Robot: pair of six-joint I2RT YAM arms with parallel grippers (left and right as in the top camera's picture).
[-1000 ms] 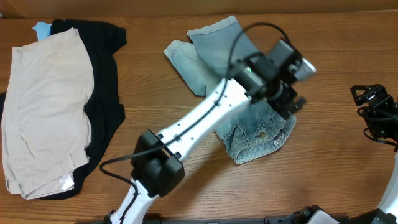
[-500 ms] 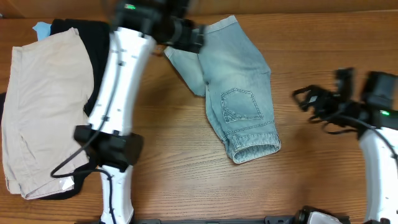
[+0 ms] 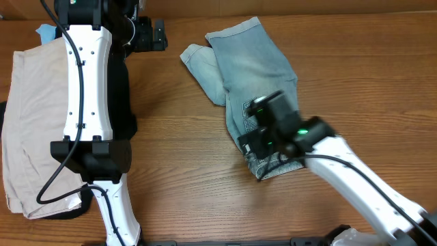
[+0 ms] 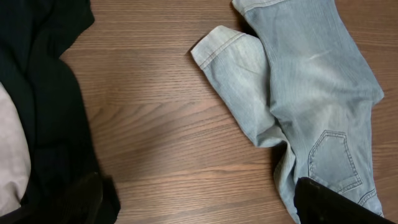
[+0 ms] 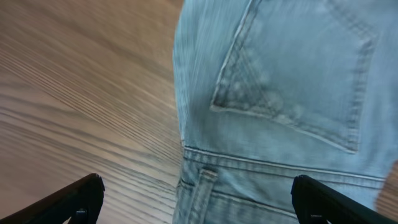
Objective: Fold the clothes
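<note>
Shorts (image 3: 254,65) lying mid-desk (image 3: 355,75), right claw (image 3: 255,145) splayed wide over their near end, left claw (image 3: 151,34) splayed wide by far edge.

From above, the right gripper (image 3: 254,145) partly hides the shorts' (image 3: 252,61) back pocket. Its wrist view is blurred, with the fingers (image 5: 78,198) cut off low, seemingly spread.

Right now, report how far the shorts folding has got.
Done: denim shorts lie halved, one back pocket up. In hand: the open right end effector is over the waistband. Left: one leg hem pokes out sideways; the cross fold is not made.
</note>
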